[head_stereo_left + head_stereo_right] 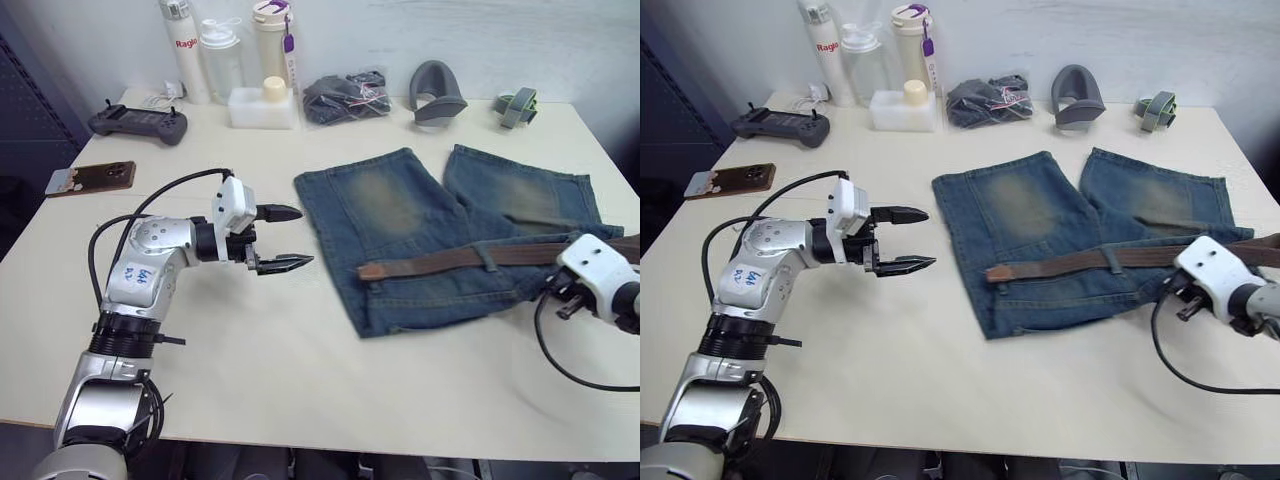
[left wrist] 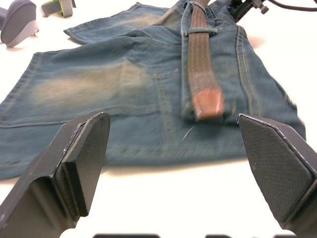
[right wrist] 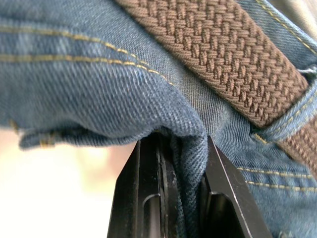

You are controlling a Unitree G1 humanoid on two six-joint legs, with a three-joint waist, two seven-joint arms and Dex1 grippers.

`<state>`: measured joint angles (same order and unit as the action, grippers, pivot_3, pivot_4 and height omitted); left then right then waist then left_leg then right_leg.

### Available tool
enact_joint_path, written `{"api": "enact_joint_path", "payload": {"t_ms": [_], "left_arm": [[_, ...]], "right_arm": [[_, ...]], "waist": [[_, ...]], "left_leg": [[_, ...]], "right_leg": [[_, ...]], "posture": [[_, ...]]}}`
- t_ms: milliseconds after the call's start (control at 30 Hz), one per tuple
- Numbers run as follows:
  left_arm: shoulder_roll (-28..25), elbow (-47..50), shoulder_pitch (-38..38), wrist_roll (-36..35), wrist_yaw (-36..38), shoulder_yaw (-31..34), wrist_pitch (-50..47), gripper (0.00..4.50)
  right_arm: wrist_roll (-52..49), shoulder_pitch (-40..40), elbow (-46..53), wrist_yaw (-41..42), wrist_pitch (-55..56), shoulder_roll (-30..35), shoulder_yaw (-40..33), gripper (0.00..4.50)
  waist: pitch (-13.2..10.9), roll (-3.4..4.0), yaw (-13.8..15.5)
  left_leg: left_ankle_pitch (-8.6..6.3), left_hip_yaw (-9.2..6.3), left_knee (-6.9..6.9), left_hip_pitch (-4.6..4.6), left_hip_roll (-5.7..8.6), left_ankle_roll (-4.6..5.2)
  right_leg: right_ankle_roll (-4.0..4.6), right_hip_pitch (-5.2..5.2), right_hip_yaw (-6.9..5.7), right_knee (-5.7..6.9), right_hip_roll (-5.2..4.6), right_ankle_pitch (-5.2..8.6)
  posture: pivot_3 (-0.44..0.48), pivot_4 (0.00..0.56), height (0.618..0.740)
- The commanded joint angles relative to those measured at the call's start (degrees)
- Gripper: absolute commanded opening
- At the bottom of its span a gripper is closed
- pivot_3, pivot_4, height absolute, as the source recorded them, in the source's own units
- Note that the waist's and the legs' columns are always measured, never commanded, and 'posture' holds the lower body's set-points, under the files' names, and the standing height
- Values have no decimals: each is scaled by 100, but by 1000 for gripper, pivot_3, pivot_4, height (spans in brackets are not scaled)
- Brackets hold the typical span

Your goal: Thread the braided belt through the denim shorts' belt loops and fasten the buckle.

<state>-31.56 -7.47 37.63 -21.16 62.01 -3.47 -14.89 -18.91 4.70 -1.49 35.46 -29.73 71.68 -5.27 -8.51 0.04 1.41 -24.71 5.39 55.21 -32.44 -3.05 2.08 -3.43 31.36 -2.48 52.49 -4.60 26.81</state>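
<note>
On the cream tabletop (image 1: 300, 370), the woven belt (image 1: 450, 262) crosses the faded shorts (image 1: 400, 250); the right pincer (image 3: 181, 198) pinches the denim, the left pincer (image 1: 285, 240) gapes.

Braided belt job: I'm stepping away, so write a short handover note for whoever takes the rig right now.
Left end effector: open, hovering over the table beside the denim shorts, holding nothing.
Right end effector: shut on a fold of the shorts' denim near the waistband.
Braided belt: lies along the waistband, passing under at least one belt loop; its tip rests near the left end effector.
Left: remaining loops, then fasten the buckle.
</note>
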Motion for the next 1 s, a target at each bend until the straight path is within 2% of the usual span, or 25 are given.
{"api": "enact_joint_path", "payload": {"t_ms": [33,100,133,233,267,300,367,467,533,633,700,767,833,933,1000], "left_arm": [[106,32,6,125,-50,-60,180,4500],[168,9,-15,167,-51,-85,213,4500],[187,0,-24,179,-43,-87,220,4500],[195,-40,-34,202,-12,-92,232,4500],[194,-58,-28,202,8,-92,225,4500],[191,-83,-17,205,33,-94,224,4500],[190,-130,3,212,74,-94,234,4500],[192,-193,21,231,122,-102,285,4500],[204,-163,-2,244,125,-115,295,4500],[220,-55,-69,242,107,-128,262,4500],[234,26,-129,240,71,-133,231,4500],[257,127,-195,233,20,-142,196,4500],[277,210,-253,240,-28,-154,185,4500],[280,316,-340,254,-76,-175,176,4500],[275,362,-368,270,-104,-179,187,4500]], "right_arm": [[387,190,-251,103,286,-83,-127,47],[168,65,40,406,177,-85,-380,1063],[81,-31,250,535,119,-53,-529,1279],[-119,-185,822,802,-256,64,-1081,2511],[-220,-234,1032,929,-532,115,-1322,3145],[-305,-319,1245,1070,-854,190,-1545,3472],[-381,-492,1615,1256,-1293,245,-1879,4466],[-1501,-8,2326,1012,-2580,-313,-2362,4466],[-2524,532,2698,520,-3637,-1048,-2658,4466],[-3732,732,3068,-207,-4617,-2222,-3099,4466],[-4926,748,2984,-1140,-5024,-3047,-3413,4466],[-6765,327,2724,-2559,-4565,-3367,-3227,4466],[-8067,-140,2662,-3578,-3963,-3351,-2806,4466],[-9215,-540,2678,-4645,-3034,-3398,-2220,4466],[-9396,-567,2616,-5050,-2592,-3499,-2012,4466]], "waist": [[0,2,-10],[0,11,-9],[0,11,-9],[-5,21,-18],[-5,24,-25],[-5,25,-25],[-5,26,-20],[-9,13,-28],[-9,9,-38],[-6,1,-18],[-4,-1,4],[-7,22,15],[-7,22,13],[-6,19,-22],[-6,19,-67]], "left_leg": [[0,0,0,1,0,-1],[1,2,0,1,0,-2],[1,2,0,1,0,-2],[3,-2,-3,1,-4,-6],[5,-2,-3,2,-5,-10],[7,-2,-4,4,-5,-13],[8,-3,-6,11,-5,-15],[8,-7,-8,14,-10,-14],[9,-9,-7,14,-14,-17],[12,-11,-10,14,-15,-22],[14,-14,-12,12,-19,-25],[14,-13,-8,-1,-16,-26],[13,-12,-2,-15,-11,-23],[11,-11,10,-22,-11,-17],[13,-10,15,-20,-10,-14]], "right_leg": [[-1,0,0,1,1,-1],[-16,3,3,4,1,-8],[-23,4,3,6,1,-12],[-26,7,1,13,6,-13],[-27,8,2,17,6,-13],[-27,7,3,20,7,-14],[-25,6,3,24,7,-13],[-21,2,-1,23,10,-11],[-21,1,-1,22,12,-10],[-20,0,-3,21,10,-10],[-18,-2,-7,21,10,-9],[-18,5,-10,25,1,-9],[-17,15,-13,33,-11,-8],[-15,16,-15,31,-9,-7],[-17,14,-13,36,-4,-8]], "posture": [[0,150,649],[0,150,649],[0,150,649],[0,150,649],[0,150,649],[0,150,649],[0,150,649],[0,150,649],[0,150,649],[0,150,649],[0,150,649],[0,150,649],[0,150,649],[0,150,649],[0,150,649]]}}
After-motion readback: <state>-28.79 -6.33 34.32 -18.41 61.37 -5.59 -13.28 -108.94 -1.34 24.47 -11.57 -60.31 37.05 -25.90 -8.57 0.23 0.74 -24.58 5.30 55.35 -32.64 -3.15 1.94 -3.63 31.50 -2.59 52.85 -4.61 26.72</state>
